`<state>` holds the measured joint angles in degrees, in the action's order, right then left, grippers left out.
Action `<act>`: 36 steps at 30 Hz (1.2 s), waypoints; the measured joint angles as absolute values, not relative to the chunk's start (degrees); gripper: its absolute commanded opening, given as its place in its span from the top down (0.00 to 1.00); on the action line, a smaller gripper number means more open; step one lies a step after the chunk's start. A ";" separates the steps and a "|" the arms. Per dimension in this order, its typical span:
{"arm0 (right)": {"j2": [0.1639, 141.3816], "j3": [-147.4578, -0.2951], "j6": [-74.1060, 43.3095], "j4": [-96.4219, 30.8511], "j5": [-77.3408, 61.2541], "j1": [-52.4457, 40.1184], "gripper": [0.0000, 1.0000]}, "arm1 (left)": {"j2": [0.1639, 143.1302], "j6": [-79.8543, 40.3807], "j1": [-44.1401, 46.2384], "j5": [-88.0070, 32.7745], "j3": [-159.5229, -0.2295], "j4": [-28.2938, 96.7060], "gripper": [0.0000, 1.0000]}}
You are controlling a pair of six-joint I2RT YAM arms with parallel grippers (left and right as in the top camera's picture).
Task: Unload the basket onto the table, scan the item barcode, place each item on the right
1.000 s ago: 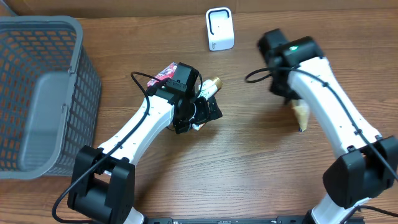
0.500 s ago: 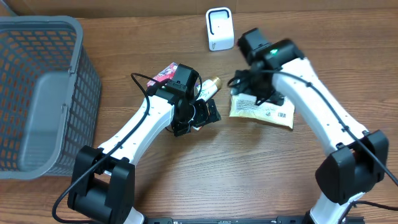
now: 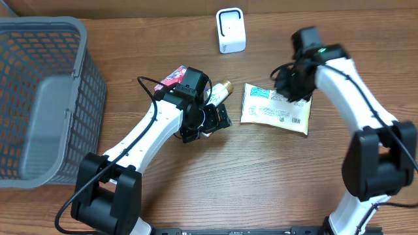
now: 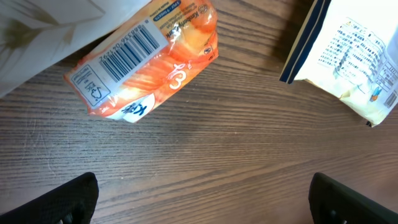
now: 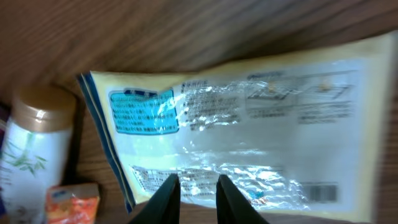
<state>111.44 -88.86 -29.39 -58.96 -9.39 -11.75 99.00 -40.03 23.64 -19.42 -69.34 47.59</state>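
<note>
Left side of desk [image 3: 261,183]: grey mesh basket [image 3: 85,78], running from near the front to the far edge. Grey floor visible inside; contents otherwise not made out.

Middle of desk: left gripper [image 4: 199,199] pointing down, fingertips at widest spread, nothing held. Bare wood directly below it. Just beyond, in the wrist view, orange snack packet [image 4: 149,68] lying flat, barcode panel up, apart from both fingertips. Mostly hidden under the left arm in the overhead view.

Slightly farther: small bottle with gold cap [image 3: 221,89] on its side, between left gripper and pouch. Red packet [image 3: 173,75] to the left of the arm's wrist, partly covered by it.

Right of centre: yellow pouch [image 3: 271,111] flat on the desk, printed back up, blue label toward the far left corner, barcode [image 5: 320,193] toward the near right corner. Near the bottle, not touching it.

Right gripper [image 5: 194,193] above the pouch's far right portion, fingers only a narrow gap apart, nothing between them. Pouch not gripped. Contact between fingertips and pouch not possible to judge.

Far edge: white scanner [image 3: 230,30] upright, well apart from the pouch, to its far left. Open desk between them.
</note>
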 measured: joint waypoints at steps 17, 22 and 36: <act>118.58 -85.23 -30.57 -57.84 -19.11 -23.20 0.85 | 99.00 -40.03 23.64 -19.42 -69.34 47.77 0.00; 118.65 -95.22 -27.00 -67.68 -18.04 -22.39 0.40 | 99.00 -40.03 23.64 -19.40 -69.34 47.79 0.00; 117.05 -99.37 -15.79 -76.99 -7.49 -3.49 0.00 | 99.00 -40.03 23.64 -19.40 -69.34 47.70 0.00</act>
<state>117.05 -99.37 -15.79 -76.99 -7.49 -3.49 99.00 -40.03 23.64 -19.40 -69.34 47.70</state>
